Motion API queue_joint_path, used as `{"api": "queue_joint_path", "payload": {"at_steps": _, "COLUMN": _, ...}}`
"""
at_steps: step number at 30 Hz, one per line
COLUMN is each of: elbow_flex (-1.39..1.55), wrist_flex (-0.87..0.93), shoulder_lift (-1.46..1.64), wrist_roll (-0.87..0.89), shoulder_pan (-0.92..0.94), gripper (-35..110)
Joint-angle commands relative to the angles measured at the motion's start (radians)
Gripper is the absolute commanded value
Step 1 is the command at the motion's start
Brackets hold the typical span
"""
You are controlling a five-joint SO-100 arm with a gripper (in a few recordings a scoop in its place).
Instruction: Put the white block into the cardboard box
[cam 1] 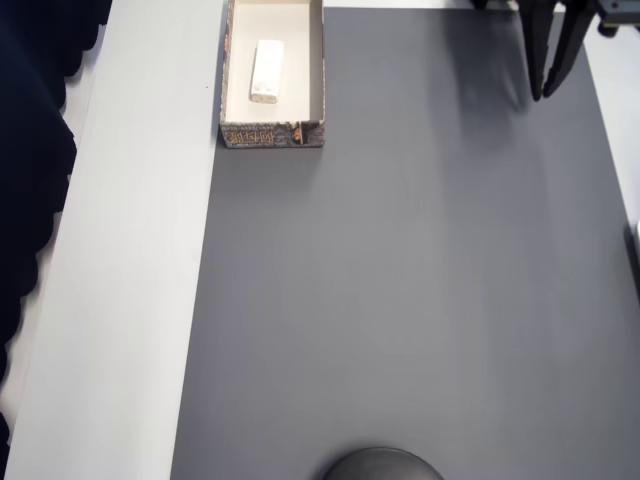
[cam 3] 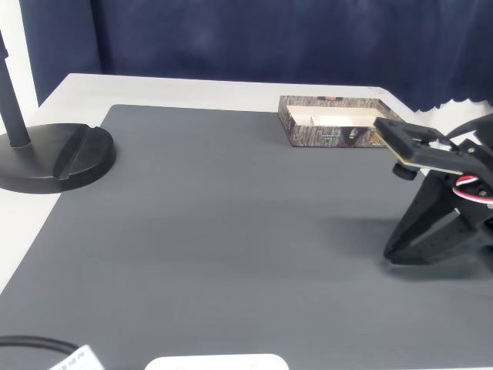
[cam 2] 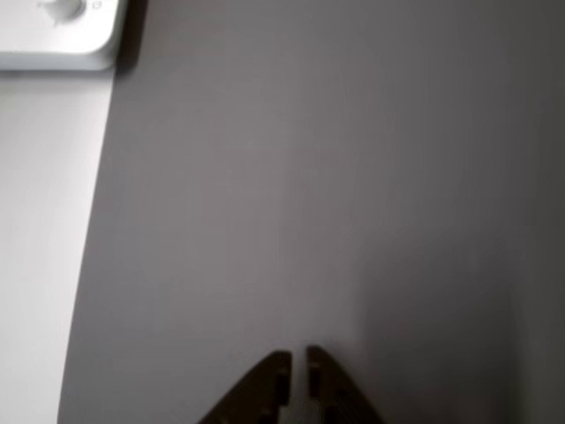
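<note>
The small white block (cam 1: 266,71) lies lengthwise inside the cardboard box (cam 1: 317,60), on its cream floor, at the top left of the overhead view. In the fixed view the box (cam 3: 327,135) stands at the far edge of the grey mat, its patterned side facing the camera. My black gripper (cam 1: 543,93) is far to the right of the box, at the mat's top right corner, fingers together and holding nothing. The wrist view has the fingertips (cam 2: 281,364) nearly touching over bare mat. From the fixed view the gripper (cam 3: 394,253) points down at the mat.
A black round stand base (cam 3: 55,158) sits on the left of the mat and table, also seen at the overhead view's bottom edge (cam 1: 382,466). A white flat device (cam 2: 55,40) lies on the white table (cam 1: 130,250) beside the grey mat (cam 1: 400,280). A dark blue curtain hangs behind.
</note>
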Motion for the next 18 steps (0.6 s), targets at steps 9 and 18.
{"api": "queue_joint_path", "payload": {"at_steps": 9, "elbow_flex": 0.04, "wrist_flex": -0.02, "shoulder_lift": 0.064, "wrist_roll": 0.003, "shoulder_pan": -0.002, "gripper": -2}}
{"api": "queue_joint_path", "payload": {"at_steps": 18, "elbow_flex": 0.041, "wrist_flex": 0.061, "shoulder_lift": 0.072, "wrist_roll": 0.02, "shoulder_pan": -0.002, "gripper": -2}}
